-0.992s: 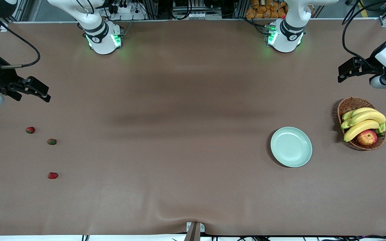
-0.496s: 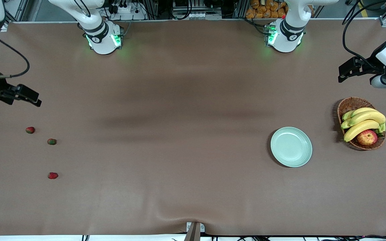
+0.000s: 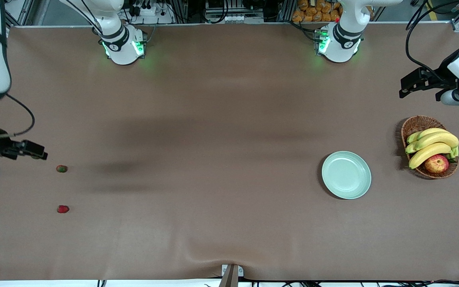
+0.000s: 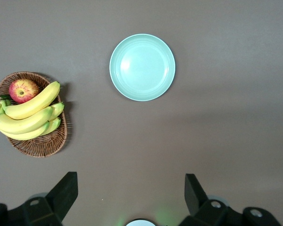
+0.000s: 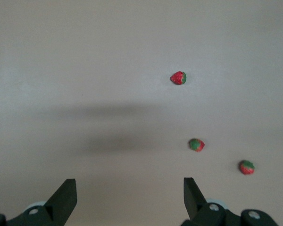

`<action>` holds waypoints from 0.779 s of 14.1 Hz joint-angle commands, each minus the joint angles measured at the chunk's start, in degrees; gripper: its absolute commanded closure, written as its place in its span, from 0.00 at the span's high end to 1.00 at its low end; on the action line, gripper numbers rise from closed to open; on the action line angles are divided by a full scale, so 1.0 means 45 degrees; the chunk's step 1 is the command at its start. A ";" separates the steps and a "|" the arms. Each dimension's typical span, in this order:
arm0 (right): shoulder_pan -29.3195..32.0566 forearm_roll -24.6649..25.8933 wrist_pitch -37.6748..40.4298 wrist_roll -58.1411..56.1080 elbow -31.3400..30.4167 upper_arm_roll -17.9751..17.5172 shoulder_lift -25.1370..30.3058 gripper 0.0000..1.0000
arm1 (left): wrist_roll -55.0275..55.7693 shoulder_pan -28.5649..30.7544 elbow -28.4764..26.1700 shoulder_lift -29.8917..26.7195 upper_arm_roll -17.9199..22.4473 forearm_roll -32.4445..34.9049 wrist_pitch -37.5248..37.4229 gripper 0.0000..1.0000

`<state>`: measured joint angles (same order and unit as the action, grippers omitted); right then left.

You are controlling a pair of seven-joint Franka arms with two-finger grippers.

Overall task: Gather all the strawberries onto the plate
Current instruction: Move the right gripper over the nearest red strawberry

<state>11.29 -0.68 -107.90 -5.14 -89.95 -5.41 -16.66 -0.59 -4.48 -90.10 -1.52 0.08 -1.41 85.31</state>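
Note:
Three small red strawberries with green caps lie near the right arm's end of the table. In the right wrist view they show as one strawberry (image 5: 178, 77), a second (image 5: 196, 145) and a third (image 5: 246, 167). The front view shows only two (image 3: 61, 168) (image 3: 63, 209); my right gripper (image 3: 38, 153) (image 5: 129, 186) hangs open and empty over the third. The mint-green plate (image 3: 346, 174) (image 4: 142, 67) sits empty toward the left arm's end. My left gripper (image 3: 405, 91) (image 4: 131, 181) waits open above the table, near the basket.
A brown wicker basket (image 3: 416, 121) (image 4: 37, 148) with bananas (image 3: 432, 145) and a red-yellow apple (image 3: 436, 163) stands beside the plate at the left arm's end. Both arm bases stand at the table edge farthest from the front camera.
My right gripper has swung toward the front camera's side and now covers the strawberry that showed before in the front view. The left arm has hardly moved.

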 commanded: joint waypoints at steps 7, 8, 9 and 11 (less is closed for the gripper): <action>0.0381 0.0972 -0.2036 -0.1144 0.1042 -0.0205 -0.2527 1.00 | -0.0240 0.0058 0.0217 0.0103 0.0022 -0.0273 -0.0247 1.00; 0.0401 0.0953 -0.2289 -0.1124 0.1062 -0.0205 -0.2703 1.00 | -0.0260 0.0077 0.0217 0.0103 0.0022 -0.0293 -0.0247 1.00; 0.0421 0.0972 -0.2601 -0.1143 0.1082 -0.0205 -0.2917 1.00 | -0.0260 0.0077 0.0217 0.0103 0.0041 -0.0312 -0.0247 1.00; 0.0537 0.0972 -0.3265 -0.1143 0.1082 -0.0205 -0.3405 1.00 | -0.0260 0.0077 0.0217 0.0123 0.0022 -0.0313 -0.0266 1.00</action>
<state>12.32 2.79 -121.20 -9.56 -87.32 -5.38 -29.22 -0.59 -4.47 -90.10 -1.37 0.10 -1.41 85.26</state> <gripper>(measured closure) 0.000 0.000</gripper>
